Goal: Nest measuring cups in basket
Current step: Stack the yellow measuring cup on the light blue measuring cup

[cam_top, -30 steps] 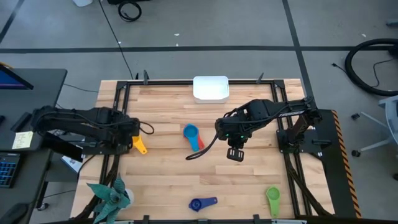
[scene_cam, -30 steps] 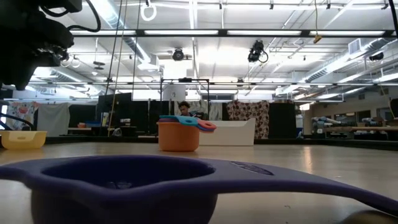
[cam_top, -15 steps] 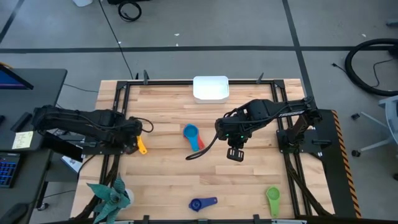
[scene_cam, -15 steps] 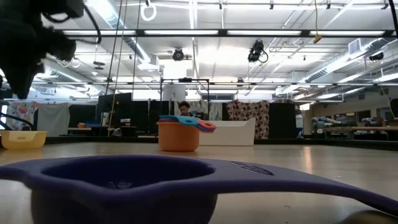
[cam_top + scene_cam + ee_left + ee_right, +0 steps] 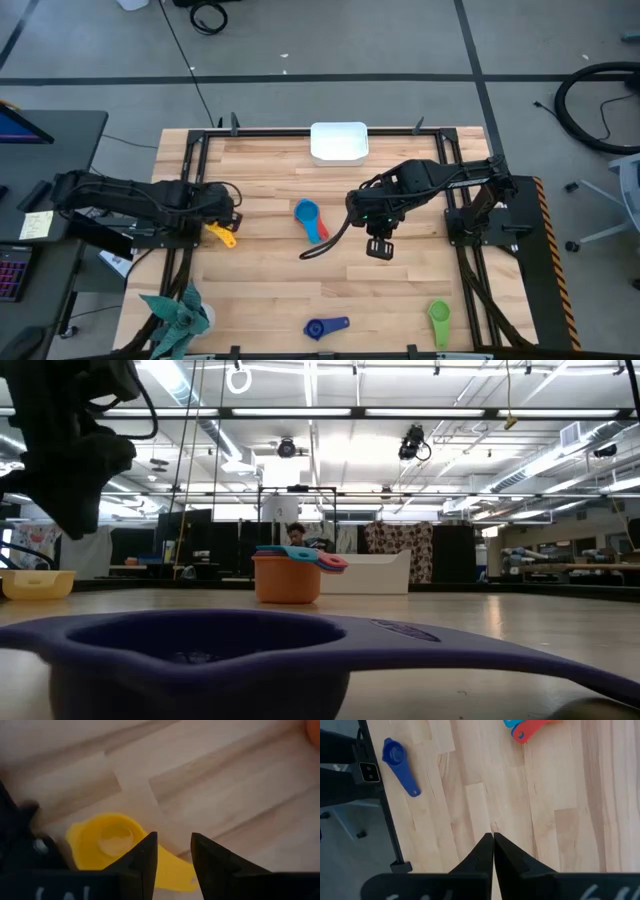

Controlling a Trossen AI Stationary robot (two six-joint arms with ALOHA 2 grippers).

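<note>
Left wrist view: left gripper point(image 5: 172, 855) fingers part-open above the yellow cup's point(image 5: 112, 840) handle — lined up to pinch; right gripper point(image 5: 493, 851) closed, empty.

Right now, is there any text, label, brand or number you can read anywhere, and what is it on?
None can be read.
Yellow sticky note beside the table: marks too small.
Left gripper body: white marks, cut off and blurred.
Right gripper body: the same.
Measuring cups: no visible markings.

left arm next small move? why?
Probably lower the left hand and close on the yellow cup: its fingers stand open just above the cup's handle, and the cup lies loose on the table, far from the basket.
</note>
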